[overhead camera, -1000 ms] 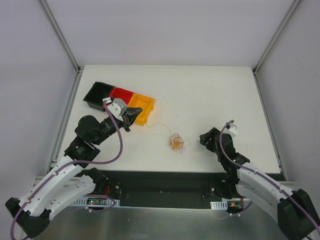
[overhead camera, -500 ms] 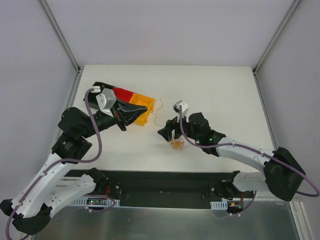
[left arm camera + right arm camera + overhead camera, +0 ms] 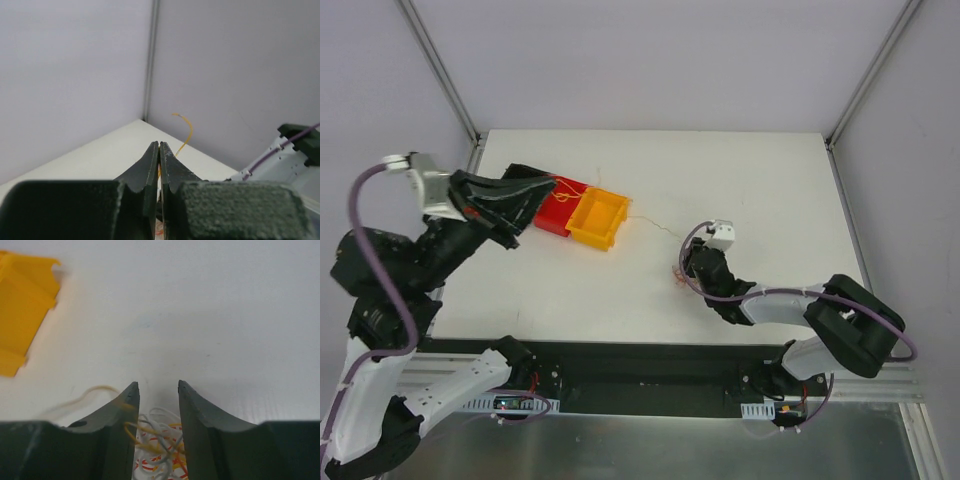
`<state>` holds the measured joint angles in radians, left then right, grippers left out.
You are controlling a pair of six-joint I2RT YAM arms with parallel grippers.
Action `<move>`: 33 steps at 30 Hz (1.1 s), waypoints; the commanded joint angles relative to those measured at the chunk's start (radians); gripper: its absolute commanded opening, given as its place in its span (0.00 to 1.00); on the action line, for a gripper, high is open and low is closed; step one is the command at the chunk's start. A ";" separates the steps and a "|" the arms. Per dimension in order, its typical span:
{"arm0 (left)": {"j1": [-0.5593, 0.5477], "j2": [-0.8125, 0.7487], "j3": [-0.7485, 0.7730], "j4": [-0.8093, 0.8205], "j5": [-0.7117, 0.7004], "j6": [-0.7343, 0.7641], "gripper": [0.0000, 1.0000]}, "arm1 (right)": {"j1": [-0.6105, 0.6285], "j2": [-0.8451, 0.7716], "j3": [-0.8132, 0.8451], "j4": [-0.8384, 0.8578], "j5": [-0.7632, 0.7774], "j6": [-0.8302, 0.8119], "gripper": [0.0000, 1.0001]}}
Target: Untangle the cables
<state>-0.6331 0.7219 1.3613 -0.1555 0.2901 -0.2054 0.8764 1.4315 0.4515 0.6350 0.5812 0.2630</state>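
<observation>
The cables (image 3: 678,277) are a small tangle of orange, whitish and red thin wires on the white table. My right gripper (image 3: 686,268) is low over them. In the right wrist view its jaws (image 3: 155,386) stand open, with the tangle (image 3: 162,445) between them. A thin strand (image 3: 655,226) runs from the tangle toward the yellow bin (image 3: 598,219). My left gripper (image 3: 550,184) is raised above the red bin (image 3: 556,213). It is shut (image 3: 159,145) on an orange wire (image 3: 186,133), whose free end curls out past the fingertips.
A black bin (image 3: 519,171) sits beside the red one at the table's back left, mostly hidden under my left gripper. Metal frame posts (image 3: 440,70) rise at the back corners, with grey walls around. The yellow bin also shows in the right wrist view (image 3: 22,295).
My left arm has lifted and swung back to the left with the orange wire in its jaws. My right arm has drawn back to the right and now sits down over the tangle.
</observation>
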 commanded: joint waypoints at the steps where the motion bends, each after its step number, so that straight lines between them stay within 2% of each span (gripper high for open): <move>1: 0.010 -0.021 0.134 -0.067 -0.255 0.055 0.00 | -0.057 -0.020 -0.028 0.014 0.270 0.252 0.37; 3: 0.010 -0.025 0.137 -0.085 -0.284 0.057 0.00 | -0.094 -0.039 -0.030 -0.053 0.267 0.330 0.37; 5: 0.010 -0.024 0.136 -0.102 -0.310 0.055 0.00 | -0.129 -0.062 -0.043 -0.064 0.252 0.349 0.47; 9: 0.010 -0.022 0.111 -0.141 -0.333 0.028 0.00 | -0.183 -0.104 -0.089 -0.072 0.235 0.418 0.59; 14: 0.010 -0.055 -0.054 -0.173 -0.261 -0.066 0.00 | -0.211 -0.118 -0.103 -0.049 0.158 0.414 0.69; 18: 0.010 -0.088 -0.264 -0.176 -0.187 -0.170 0.00 | -0.231 -0.085 -0.077 -0.041 0.074 0.378 0.71; 24: 0.010 -0.095 -0.582 -0.167 -0.183 -0.307 0.00 | -0.235 -0.103 -0.091 -0.018 0.034 0.363 0.71; 29: 0.010 -0.043 -0.734 -0.096 -0.106 -0.358 0.00 | -0.246 -0.091 -0.106 0.022 0.003 0.364 0.71; 33: 0.007 0.062 -0.783 -0.070 -0.020 -0.365 0.00 | -0.252 -0.085 -0.103 0.025 -0.018 0.366 0.70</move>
<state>-0.6331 0.7128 0.6048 -0.3119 0.1604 -0.5259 0.6338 1.3449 0.3454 0.6014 0.5880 0.6350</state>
